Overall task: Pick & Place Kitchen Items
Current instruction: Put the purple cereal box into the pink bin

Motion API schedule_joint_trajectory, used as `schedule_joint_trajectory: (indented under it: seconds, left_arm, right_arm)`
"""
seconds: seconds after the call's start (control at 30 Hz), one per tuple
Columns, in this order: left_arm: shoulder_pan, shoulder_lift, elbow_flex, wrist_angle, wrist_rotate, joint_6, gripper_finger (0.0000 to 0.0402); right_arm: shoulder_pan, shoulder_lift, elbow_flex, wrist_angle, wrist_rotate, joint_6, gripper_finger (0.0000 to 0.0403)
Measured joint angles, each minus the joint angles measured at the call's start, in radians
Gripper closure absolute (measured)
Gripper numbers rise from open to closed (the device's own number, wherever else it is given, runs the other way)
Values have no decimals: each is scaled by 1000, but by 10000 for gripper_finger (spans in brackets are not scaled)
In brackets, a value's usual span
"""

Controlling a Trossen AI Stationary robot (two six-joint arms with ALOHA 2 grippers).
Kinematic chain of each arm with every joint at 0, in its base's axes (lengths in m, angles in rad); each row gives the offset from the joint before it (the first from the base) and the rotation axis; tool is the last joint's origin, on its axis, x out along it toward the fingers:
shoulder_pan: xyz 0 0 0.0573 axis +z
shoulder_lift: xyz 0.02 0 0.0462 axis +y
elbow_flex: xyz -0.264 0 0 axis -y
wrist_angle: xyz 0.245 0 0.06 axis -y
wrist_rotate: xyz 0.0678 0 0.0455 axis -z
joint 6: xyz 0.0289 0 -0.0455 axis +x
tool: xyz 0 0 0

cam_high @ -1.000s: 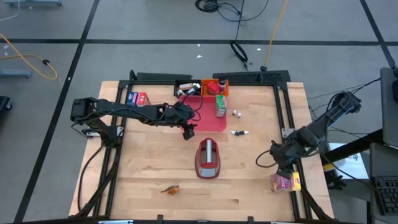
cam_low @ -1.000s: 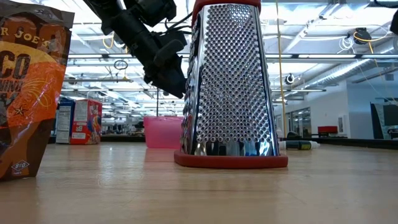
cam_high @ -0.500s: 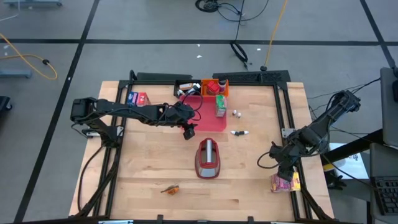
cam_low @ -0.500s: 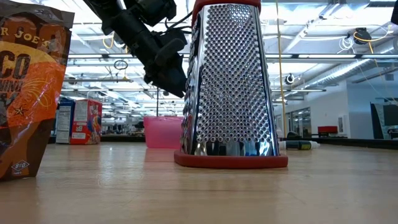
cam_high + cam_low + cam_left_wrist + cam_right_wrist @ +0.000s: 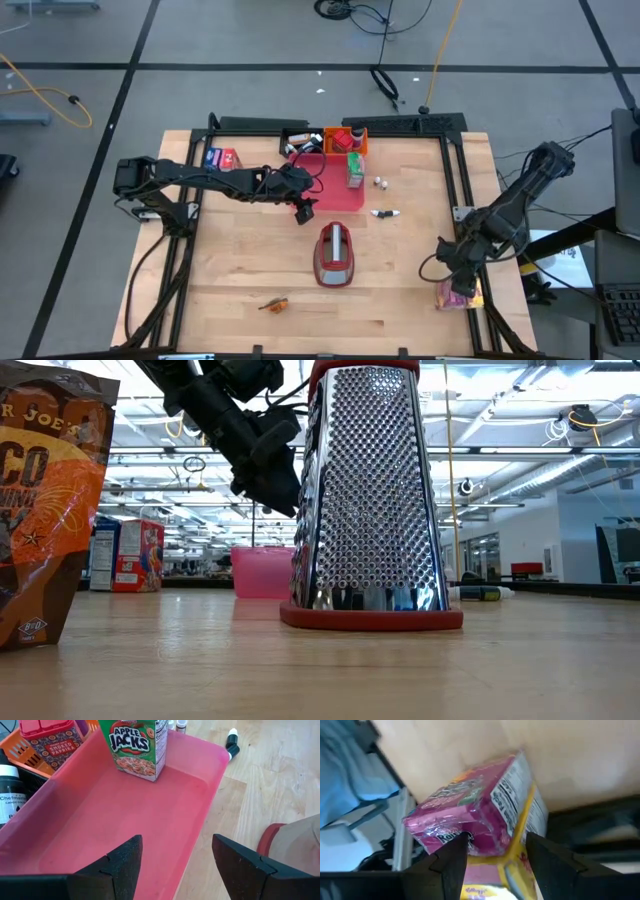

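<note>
Dark right gripper angles down, open, over pink carton.

A pale wooden plank table top sits in a black metal frame on a grey concrete floor crossed by dark tape lines. A yellow cable and black cables trail over the floor behind the table — another yellow cable loops at the left. Seen from table height, the room beyond is a wide hall with a white ceiling of beams and ducts and rows of strip lights.
</note>
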Motion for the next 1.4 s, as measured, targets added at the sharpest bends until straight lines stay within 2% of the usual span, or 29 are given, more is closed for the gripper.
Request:
schedule_joint_trajectory:
  seconds: [0.17, 0.27, 0.37, 0.53, 0.6, 1.0, 1.2, 1.4]
  left_arm:
    - [0, 0, 0, 1, -3, 0, 158]
    - [0, 0, 0, 2, -17, 0, 158]
    - [0, 0, 0, 3, -17, 0, 158]
    - [0, 0, 0, 3, -17, 0, 158]
    - [0, 0, 0, 3, -18, 2, 158]
    - [0, 0, 0, 3, -18, 12, 158]
    - [0, 0, 0, 3, -18, 13, 158]
    - [0, 0, 0, 3, -18, 19, 158]
  right_arm:
    - [0, -1, -50, 101, -4, -5, 211]
    - [0, -1, -52, 105, -3, -8, 229]
    - [0, -4, -52, 105, -3, -9, 269]
    - [0, -4, -54, 100, 9, -55, 370]
    - [-1, -4, -55, 96, 12, -68, 390]
    - [-63, -68, -55, 173, 8, -60, 399]
    - [-131, -101, -55, 196, 8, -144, 400]
    - [-248, -101, -55, 331, -22, -297, 400]
